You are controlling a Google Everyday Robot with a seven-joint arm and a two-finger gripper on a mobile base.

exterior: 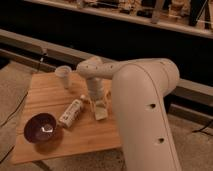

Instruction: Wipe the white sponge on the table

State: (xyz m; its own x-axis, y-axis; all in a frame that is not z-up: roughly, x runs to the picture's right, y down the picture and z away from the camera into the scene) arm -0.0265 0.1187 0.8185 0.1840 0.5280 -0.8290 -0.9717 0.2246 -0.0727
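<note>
In the camera view, the tool (101,106) is seen pointing down over the right part of the bench (45,95), and the white sponge (101,112) is found directly under its tip. Whether the tool is clenched on the sponge or released cannot be told. A white bottle (71,113) lies on its side just left of the sponge, a dark bowl (41,128) sits nearer the front left corner, and a pale cup (63,76) stands toward the back.

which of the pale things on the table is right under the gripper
The white sponge, a small block directly below the gripper; the white bottle lies left, the pale cup stands farther back.
</note>
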